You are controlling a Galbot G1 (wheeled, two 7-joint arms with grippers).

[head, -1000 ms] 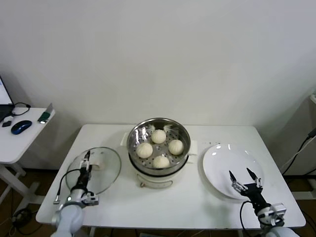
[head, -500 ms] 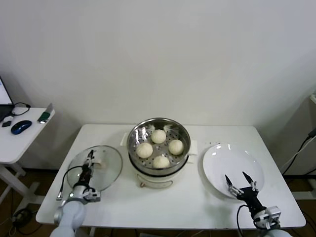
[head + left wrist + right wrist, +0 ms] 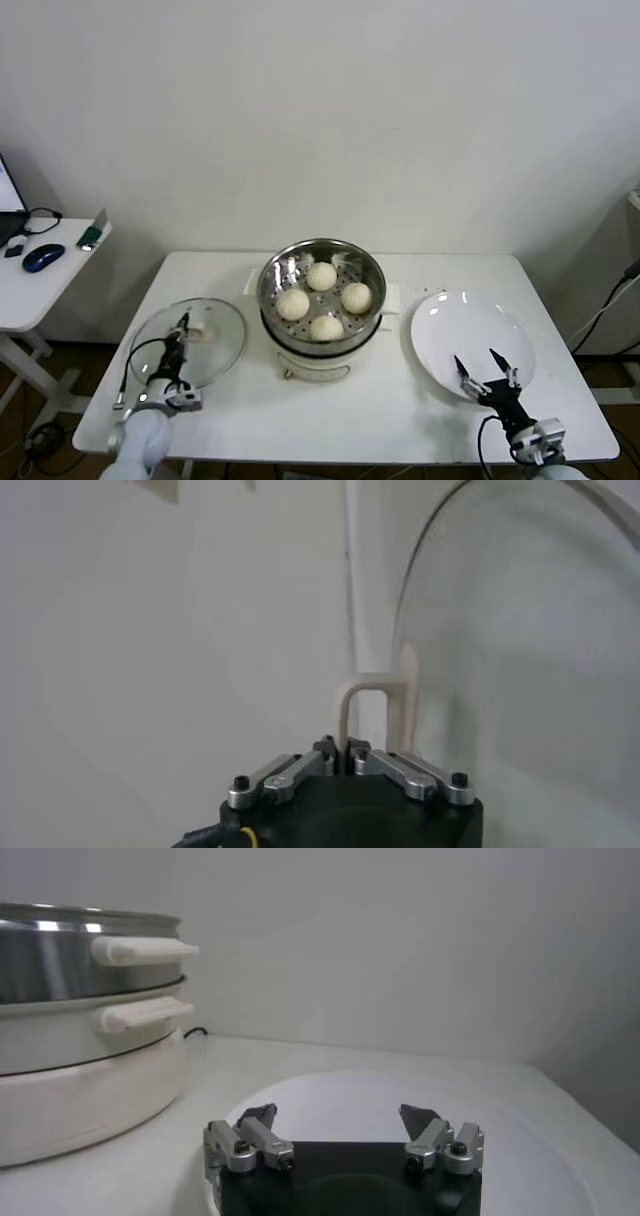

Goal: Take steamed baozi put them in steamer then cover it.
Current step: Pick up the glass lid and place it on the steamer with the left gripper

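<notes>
Left claw [image 3: 343, 748] pinches the cover [image 3: 190, 343] handle near the desk's [image 3: 340, 412] left edge — apparently still resting; right claw [image 3: 481, 372] gapes wide over the plate [image 3: 470, 335].

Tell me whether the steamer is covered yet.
Not covered. The steamer stands open with four baozi showing inside; the cover lies on the table to its left, its handle clamped in the left gripper.

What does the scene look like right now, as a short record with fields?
baozi: four buns inside the steamer
cover: glass lid on the table, beside the steamer, not on it
left end effector: shut on the lid's cream handle
right end effector: open, over the near rim of the plate, holding nothing
</notes>
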